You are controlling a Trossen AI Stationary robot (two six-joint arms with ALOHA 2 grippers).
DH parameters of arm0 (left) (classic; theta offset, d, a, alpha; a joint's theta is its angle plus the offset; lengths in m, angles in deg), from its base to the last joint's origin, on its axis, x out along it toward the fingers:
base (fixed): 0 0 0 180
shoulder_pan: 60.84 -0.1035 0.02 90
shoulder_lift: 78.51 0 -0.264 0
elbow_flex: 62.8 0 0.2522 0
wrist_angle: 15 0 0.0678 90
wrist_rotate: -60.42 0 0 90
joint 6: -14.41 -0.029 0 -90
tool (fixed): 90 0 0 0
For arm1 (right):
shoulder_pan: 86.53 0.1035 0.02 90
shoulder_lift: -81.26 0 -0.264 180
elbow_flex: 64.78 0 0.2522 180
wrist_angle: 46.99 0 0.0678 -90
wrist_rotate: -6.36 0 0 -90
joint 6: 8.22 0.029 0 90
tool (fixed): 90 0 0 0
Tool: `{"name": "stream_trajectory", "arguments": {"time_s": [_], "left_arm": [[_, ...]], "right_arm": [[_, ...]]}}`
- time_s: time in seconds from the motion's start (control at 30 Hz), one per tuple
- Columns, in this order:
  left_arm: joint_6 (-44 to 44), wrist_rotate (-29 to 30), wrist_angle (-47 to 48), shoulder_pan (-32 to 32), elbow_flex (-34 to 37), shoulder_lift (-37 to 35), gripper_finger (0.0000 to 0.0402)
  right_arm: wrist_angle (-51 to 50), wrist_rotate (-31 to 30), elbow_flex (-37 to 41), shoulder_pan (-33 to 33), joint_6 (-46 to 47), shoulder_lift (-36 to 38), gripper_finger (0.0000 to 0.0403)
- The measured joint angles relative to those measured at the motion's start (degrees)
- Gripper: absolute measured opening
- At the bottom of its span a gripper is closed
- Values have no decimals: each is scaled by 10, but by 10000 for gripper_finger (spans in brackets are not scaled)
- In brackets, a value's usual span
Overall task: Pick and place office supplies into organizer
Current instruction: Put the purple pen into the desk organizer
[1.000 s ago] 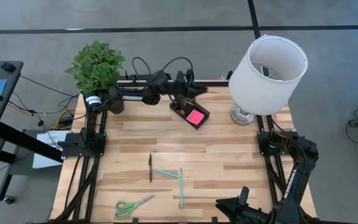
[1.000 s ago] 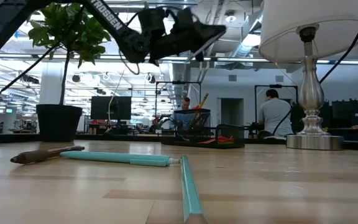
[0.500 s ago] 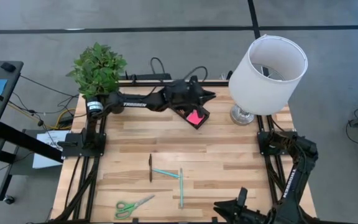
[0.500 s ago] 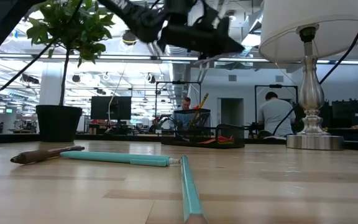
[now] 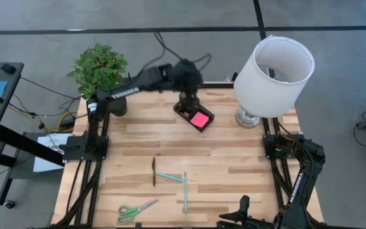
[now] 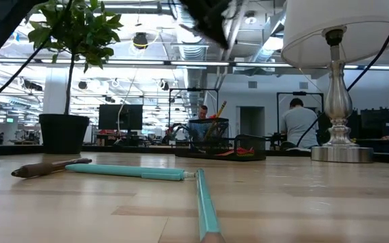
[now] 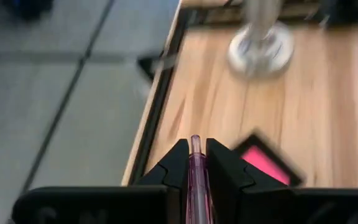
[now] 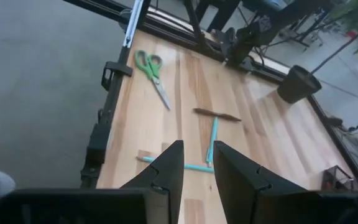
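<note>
Legible text: one item. White capital lettering "TROSSEN" runs along the link of the left arm [image 5: 122,92], seen from above near the potted plant [image 5: 99,66]. No other labels, numbers or signs are readable on the table, supplies, organizer or background room.

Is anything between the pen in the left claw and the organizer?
Nothing visible. The left claw is shut on a pale pen and sits right above the organizer at the table's far edge. The lamp stands off to one side, the plant to the other, neither in the path.
</note>
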State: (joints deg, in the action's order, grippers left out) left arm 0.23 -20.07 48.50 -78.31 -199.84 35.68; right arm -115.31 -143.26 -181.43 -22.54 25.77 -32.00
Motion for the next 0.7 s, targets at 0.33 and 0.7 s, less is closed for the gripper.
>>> {"name": "stream_trajectory", "arguments": {"time_s": [0.33, 0.7], "left_arm": [[40, -75, 129, -105, 35, 2, 29], [-3, -90, -33, -76, 171, 14, 29]], "right_arm": [[-2, -3, 0, -26, 5, -1, 79], [-7, 70, 1, -87, -3, -5, 79]]}}
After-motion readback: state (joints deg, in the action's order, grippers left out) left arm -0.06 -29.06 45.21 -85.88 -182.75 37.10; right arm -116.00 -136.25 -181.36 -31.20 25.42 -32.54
